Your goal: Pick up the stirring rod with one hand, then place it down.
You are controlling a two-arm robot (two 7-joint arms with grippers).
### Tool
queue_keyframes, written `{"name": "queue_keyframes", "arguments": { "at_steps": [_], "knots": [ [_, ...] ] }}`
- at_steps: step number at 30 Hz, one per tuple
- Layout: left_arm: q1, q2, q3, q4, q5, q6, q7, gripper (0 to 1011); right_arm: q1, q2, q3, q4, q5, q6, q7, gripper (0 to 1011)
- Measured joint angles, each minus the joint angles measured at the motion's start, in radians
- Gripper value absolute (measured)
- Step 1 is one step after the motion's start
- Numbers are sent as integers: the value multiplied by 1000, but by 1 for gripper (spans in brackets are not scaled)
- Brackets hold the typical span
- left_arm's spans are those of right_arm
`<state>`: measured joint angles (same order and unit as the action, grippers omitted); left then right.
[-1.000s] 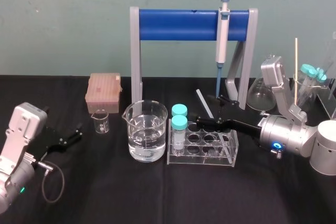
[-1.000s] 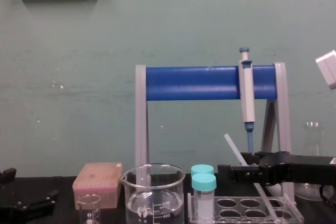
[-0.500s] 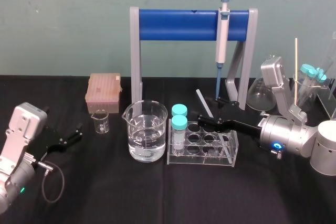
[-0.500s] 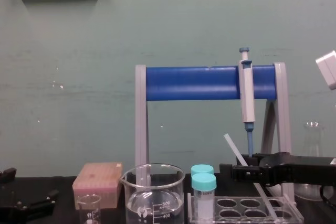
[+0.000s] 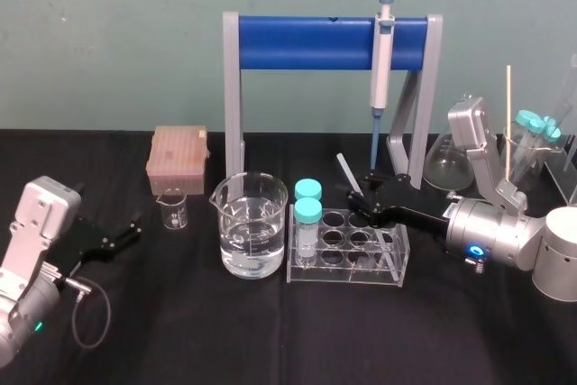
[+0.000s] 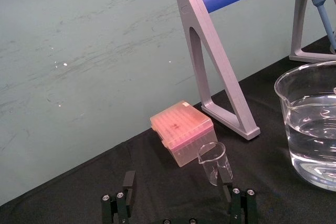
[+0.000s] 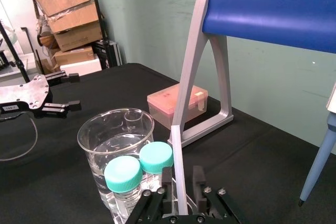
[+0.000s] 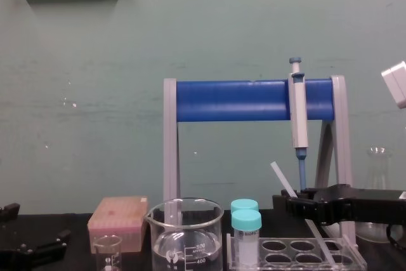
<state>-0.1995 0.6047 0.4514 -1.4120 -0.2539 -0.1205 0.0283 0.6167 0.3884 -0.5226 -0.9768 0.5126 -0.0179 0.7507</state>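
Stirring rod point(image 5: 347, 172): lower end down in clear tube rack point(image 5: 345, 277), leaning, not flat on table. Right gripper point(image 5: 362, 197) straddles its middle; right wrist view shows a gap beside the rod, but grip is closing. Left gripper point(image 5: 129, 230) parked at table's left, spread, empty.

Risk: finger brushes the unclamped rod, which tips toward capped tubes point(image 5: 308, 214) or rolls off; glass may break.

Long axis steep diagonal: top up, back and left; foot low and right.

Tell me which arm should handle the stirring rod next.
Right. The right gripper straddles the stirring rod at the tube rack; the left gripper sits far off beside the small beaker.
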Motion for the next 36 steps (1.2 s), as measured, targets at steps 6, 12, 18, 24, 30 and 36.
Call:
{"name": "queue_keyframes", "arguments": {
  "at_steps": [6, 12, 18, 24, 30, 36],
  "knots": [
    [0, 0, 0, 0, 0, 0, 0, 1000, 0, 0, 0, 0, 0, 0, 0, 110],
    [0, 0, 0, 0, 0, 0, 0, 1000, 0, 0, 0, 0, 0, 0, 0, 70],
    [0, 0, 0, 0, 0, 0, 0, 1000, 0, 0, 0, 0, 0, 0, 0, 70],
    [0, 0, 0, 0, 0, 0, 0, 1000, -4, 4, 17, -28, -10, -38, -23, 69],
    [0, 0, 0, 0, 0, 0, 0, 1000, -3, 10, 50, -79, -23, -94, -58, 70],
    [0, 0, 0, 0, 0, 0, 0, 1000, 10, 3, 107, -134, -12, -191, -68, 70]
  ]
}}
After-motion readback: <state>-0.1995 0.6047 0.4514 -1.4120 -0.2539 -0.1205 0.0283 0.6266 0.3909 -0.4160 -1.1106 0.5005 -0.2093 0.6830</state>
